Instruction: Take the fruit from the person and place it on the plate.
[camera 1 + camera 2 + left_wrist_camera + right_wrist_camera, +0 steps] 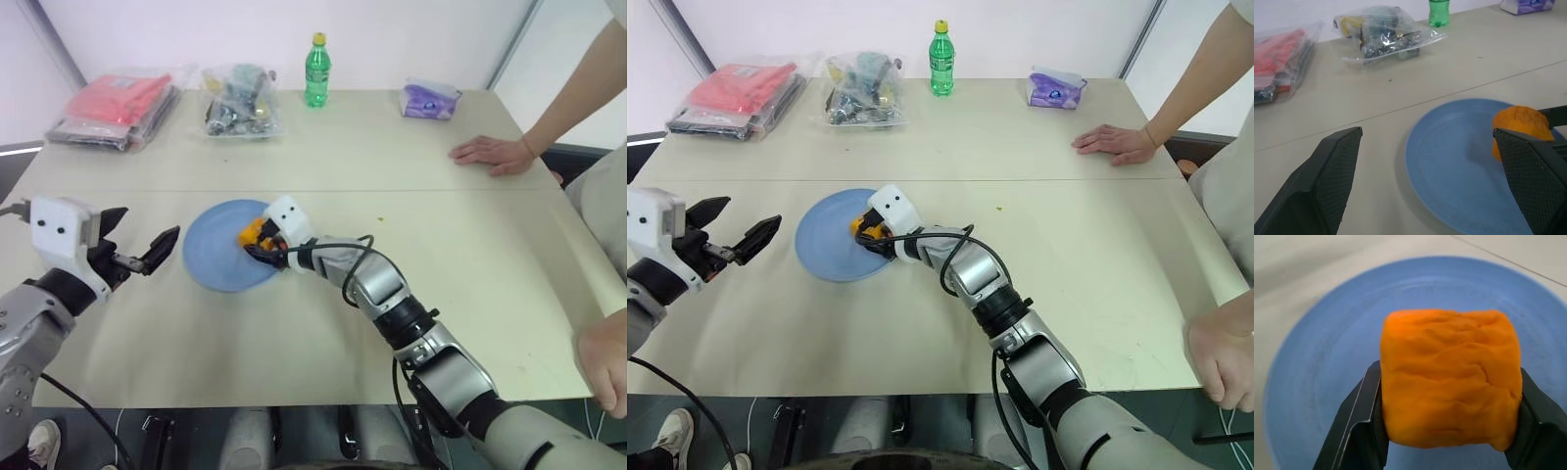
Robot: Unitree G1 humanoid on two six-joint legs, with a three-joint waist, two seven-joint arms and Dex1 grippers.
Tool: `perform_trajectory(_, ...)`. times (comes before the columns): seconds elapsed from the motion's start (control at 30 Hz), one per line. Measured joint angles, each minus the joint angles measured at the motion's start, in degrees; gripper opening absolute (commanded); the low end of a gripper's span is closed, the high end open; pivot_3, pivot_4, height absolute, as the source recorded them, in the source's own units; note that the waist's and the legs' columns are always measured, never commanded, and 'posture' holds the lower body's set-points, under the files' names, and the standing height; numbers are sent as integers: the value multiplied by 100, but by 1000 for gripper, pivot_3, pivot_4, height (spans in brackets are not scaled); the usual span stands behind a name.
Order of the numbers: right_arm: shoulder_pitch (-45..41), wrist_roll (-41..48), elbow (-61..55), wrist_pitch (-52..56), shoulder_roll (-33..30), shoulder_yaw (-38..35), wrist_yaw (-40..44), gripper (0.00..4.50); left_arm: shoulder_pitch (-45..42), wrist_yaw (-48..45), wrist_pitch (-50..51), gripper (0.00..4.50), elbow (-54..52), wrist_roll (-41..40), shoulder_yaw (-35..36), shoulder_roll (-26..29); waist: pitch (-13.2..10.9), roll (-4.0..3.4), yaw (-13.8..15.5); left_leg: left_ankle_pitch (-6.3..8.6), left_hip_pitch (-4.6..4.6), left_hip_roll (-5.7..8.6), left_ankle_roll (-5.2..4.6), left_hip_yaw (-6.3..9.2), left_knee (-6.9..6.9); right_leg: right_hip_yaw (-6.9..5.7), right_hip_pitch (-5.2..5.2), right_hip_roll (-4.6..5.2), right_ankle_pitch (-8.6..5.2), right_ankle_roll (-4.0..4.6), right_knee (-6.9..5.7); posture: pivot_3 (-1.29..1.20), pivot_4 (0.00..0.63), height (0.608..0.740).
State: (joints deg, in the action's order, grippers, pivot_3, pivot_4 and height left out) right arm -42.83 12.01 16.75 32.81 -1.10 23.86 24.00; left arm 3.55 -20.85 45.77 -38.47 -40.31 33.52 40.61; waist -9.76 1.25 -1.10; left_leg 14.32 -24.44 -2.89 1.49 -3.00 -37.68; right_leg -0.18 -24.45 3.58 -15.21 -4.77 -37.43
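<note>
The orange fruit (1449, 377) sits pinched between the two black fingers of my right gripper (257, 240), squashed a little at the sides. It hangs low over the right part of the light-blue plate (217, 257); whether it rests on the plate I cannot tell. My left gripper (147, 227) stands open and empty just left of the plate, pointing toward it. From the left wrist, the fruit (1520, 128) shows above the plate (1459, 166). The person's hand (495, 154) lies flat on the table at the far right.
Along the table's far edge stand a green bottle (316, 70), a clear bag of small items (240, 98), red packets in plastic (113, 108) and a purple pack (428, 100). The person's other hand (602, 362) is at the near right edge.
</note>
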Motion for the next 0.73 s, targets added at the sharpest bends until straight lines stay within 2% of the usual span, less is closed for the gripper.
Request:
perform_trajectory(0.03,0,-14,1,-13,12,-24,18,4100,-12,1,0,4500,0,-1,-2,0,0,0,0,0,0,0,0,0,0,0,0,0,0,0,0,0,150,731)
perform_trajectory(0.07,0,-20,0,-10,23,-63,51,4468,-41,3,0,4500,1,0,-11,0,0,0,2,0,0,0,0,0,0,0,0,0,0,0,0,0,150,731)
perform_trajectory(0.17,16,58,-206,160,-62,-234,311,4468,-221,7,-2,4500,12,-4,-103,0,0,0,22,0,-1,1,0,0,0,-1,1,1,0,0,1,0,150,731)
perform_trajectory(0.33,-19,531,-1370,740,-622,-767,871,4468,-441,2,-2,4500,33,-18,-324,-1,0,0,29,0,0,1,0,1,0,-1,2,2,0,0,2,0,150,731)
perform_trajectory(0.53,200,1254,-2771,1436,-2386,-1807,1760,4468,-618,-55,-8,4500,199,-19,-545,-3,0,0,43,1,0,4,-1,-3,3,-2,8,3,-1,2,17,0,150,731)
perform_trajectory(0.73,997,1603,-3184,1522,-3924,-2521,2579,4468,-655,-275,-11,4500,291,-32,-576,70,0,1,17,0,8,4,-1,-13,24,2,3,-3,-1,2,21,0,150,731)
